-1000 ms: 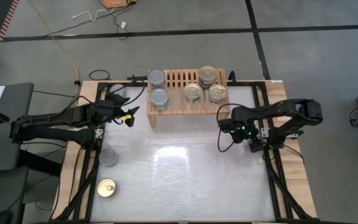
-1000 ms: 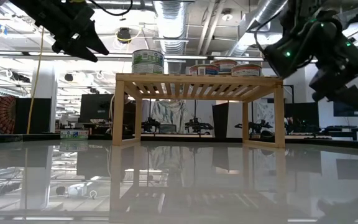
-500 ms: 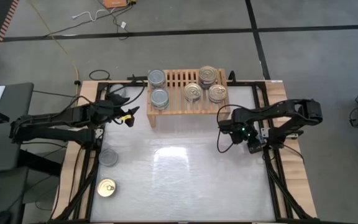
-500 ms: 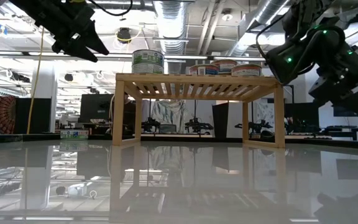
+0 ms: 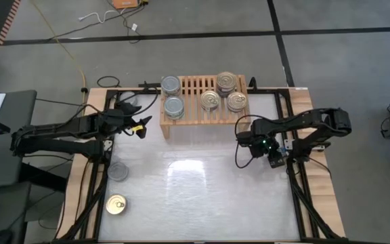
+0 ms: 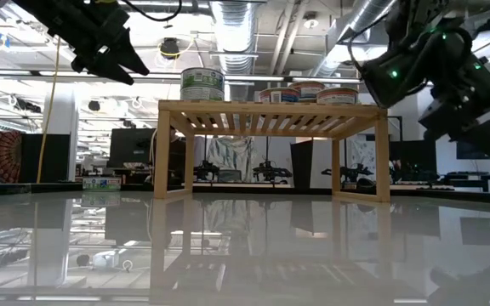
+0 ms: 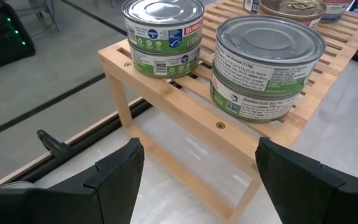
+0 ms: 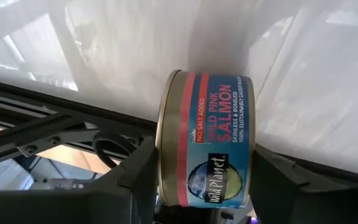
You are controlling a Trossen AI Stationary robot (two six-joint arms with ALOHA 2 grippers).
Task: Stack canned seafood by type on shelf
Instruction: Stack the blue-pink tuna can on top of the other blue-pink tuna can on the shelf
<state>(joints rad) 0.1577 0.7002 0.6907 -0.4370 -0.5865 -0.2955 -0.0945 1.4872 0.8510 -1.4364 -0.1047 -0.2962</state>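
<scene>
The low light-wood slatted shelf (image 5: 205, 103) stands at the 12 o'clock edge of the pale glossy table (image 5: 195, 196). It carries two groups of round flat tins. At its 9 o'clock end are the silver-topped tins with green-and-white labels (image 5: 172, 96) — one stack nearer 12 o'clock and one nearer 6 o'clock, the latter two tins high in the left wrist view (image 7: 266, 68). At its 3 o'clock end are the gold pull-ring tins (image 5: 223, 93), three positions, the one at 12 o'clock looking taller than the others.

Status — sorting is mostly done, not complete:
- The right gripper (image 5: 269, 150) hangs above the table at about 3 o'clock, just off the shelf's 3 o'clock leg. Its fingers are clamped on a pink-and-blue-labelled salmon tin (image 8: 207, 146), carried on its side.
- A silver-topped tin (image 5: 118, 171) sits on the table at about 8 o'clock, untouched.
- A gold pull-ring tin (image 5: 116, 204) sits just beyond it toward 7 o'clock, untouched.

The left gripper (image 5: 139, 126) hovers at 9 o'clock of the shelf, fingers spread, holding nothing.

Judged remaining: place the held salmon tin, probably with the gold-topped group, then collect the three loose tins, one of them just off the shelf's 9 o'clock end.
</scene>
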